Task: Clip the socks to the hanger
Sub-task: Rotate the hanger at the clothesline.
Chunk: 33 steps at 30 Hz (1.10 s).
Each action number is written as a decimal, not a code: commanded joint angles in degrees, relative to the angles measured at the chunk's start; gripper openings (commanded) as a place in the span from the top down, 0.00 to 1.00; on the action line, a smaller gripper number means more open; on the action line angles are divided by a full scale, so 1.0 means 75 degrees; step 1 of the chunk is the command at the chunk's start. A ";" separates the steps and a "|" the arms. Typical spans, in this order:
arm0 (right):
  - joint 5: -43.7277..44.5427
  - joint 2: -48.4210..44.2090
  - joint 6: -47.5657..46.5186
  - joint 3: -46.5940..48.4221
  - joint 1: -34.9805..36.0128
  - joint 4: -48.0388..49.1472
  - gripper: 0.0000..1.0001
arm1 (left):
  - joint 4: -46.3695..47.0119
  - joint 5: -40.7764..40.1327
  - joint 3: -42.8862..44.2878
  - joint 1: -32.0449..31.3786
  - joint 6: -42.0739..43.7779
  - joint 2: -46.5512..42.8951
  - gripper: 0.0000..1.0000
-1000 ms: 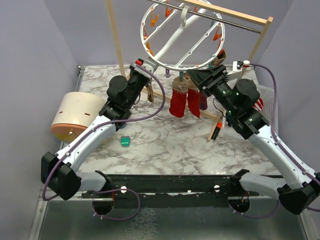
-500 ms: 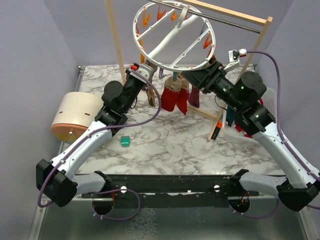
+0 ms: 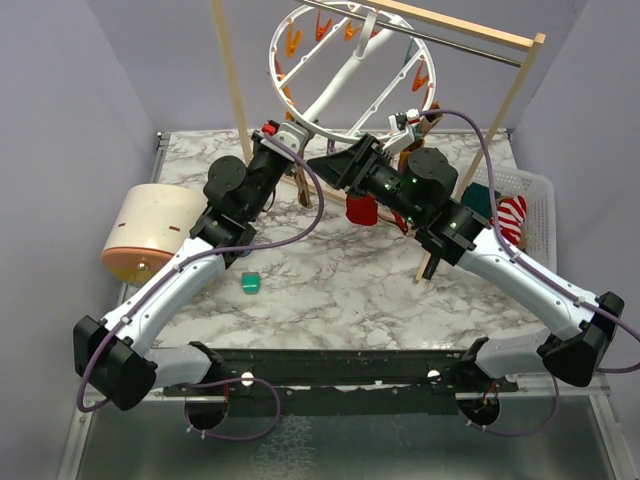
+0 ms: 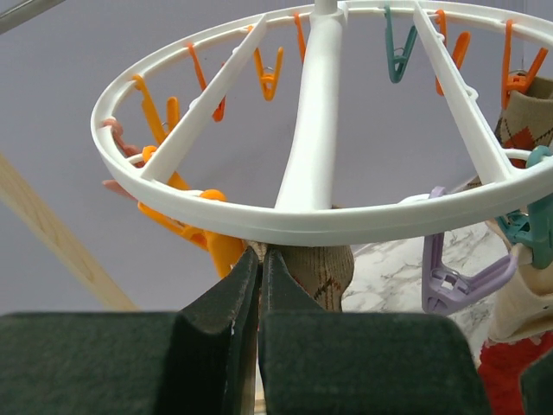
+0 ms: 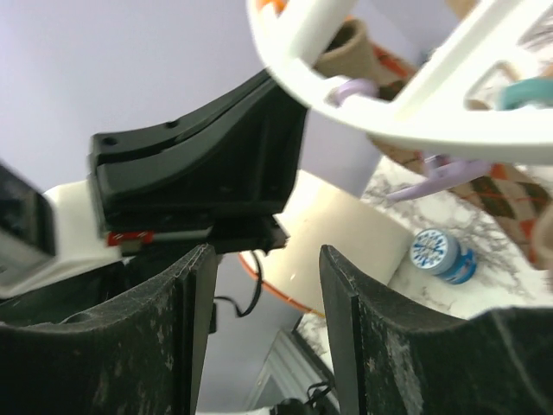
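The white ring hanger [image 3: 335,88] hangs tilted from the wooden rack. My left gripper [image 3: 297,160] is just under its near rim [image 4: 294,220], shut on the cuff edge of a brown patterned sock [image 4: 324,264]. My right gripper [image 3: 322,165] is open and empty, right beside the left gripper, whose black body shows between the right fingers [image 5: 194,285]. Red socks [image 3: 362,208] hang from the ring behind my right arm. Another brown argyle sock [image 4: 527,117] is clipped at the ring's right. Orange, teal and purple clips [image 4: 454,277] dangle from the rim.
A white basket [image 3: 535,190] at the right holds a red-white striped sock [image 3: 512,215] and a dark teal one [image 3: 480,197]. A cream round container [image 3: 150,230] sits at the left. A small teal object [image 3: 250,283] and a loose peg [image 3: 432,265] lie on the marble table. The wooden rack post [image 3: 232,80] stands behind my left arm.
My right arm has swung left under the ring, its open gripper now next to the left gripper. The hanger has swung and tilted. The left gripper has risen slightly.
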 commanded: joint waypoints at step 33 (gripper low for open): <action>0.2950 -0.1957 -0.3654 -0.0552 -0.0047 -0.1382 0.43 | 0.0154 0.2127 0.0179 -0.0315 -0.1182 0.0221 1.00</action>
